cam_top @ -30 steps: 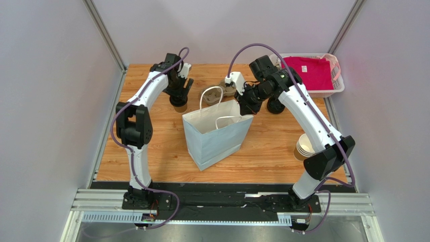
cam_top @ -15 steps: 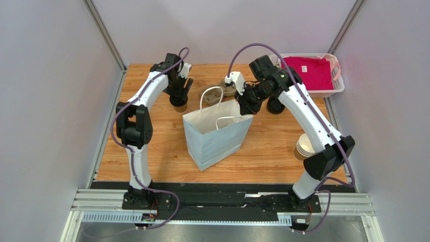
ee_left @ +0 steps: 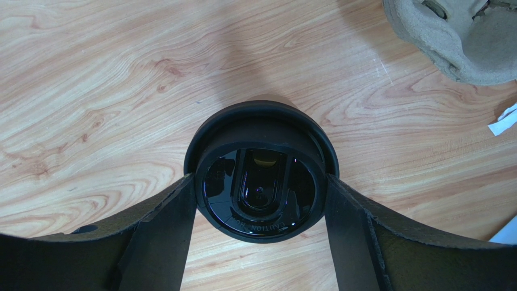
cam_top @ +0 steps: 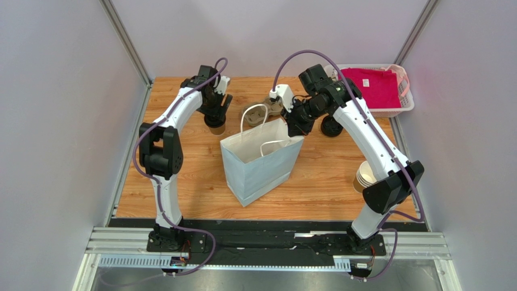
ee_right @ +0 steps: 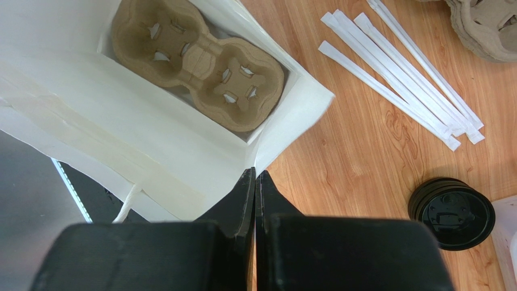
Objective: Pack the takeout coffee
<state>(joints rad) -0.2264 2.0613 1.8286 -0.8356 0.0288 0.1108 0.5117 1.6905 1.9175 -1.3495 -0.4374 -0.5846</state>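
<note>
Left claw [ee_left: 260,182] tight around takeout coffee [ee_left: 261,130]

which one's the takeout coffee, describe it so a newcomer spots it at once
Start at the light blue paper bag standing mid-table, then look behind it to the left, under the left claw. There stands the takeout coffee, a small brown cup. It alone wears a black lid; the cup stack on the right is lidless, and the lid pile has no cup.

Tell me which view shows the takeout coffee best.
Left wrist: the takeout coffee fills the centre, lid up, left claw closed against both sides. Top external shows a sliver under that claw. Right wrist shows the paper bag and loose lids, no coffee.
</note>
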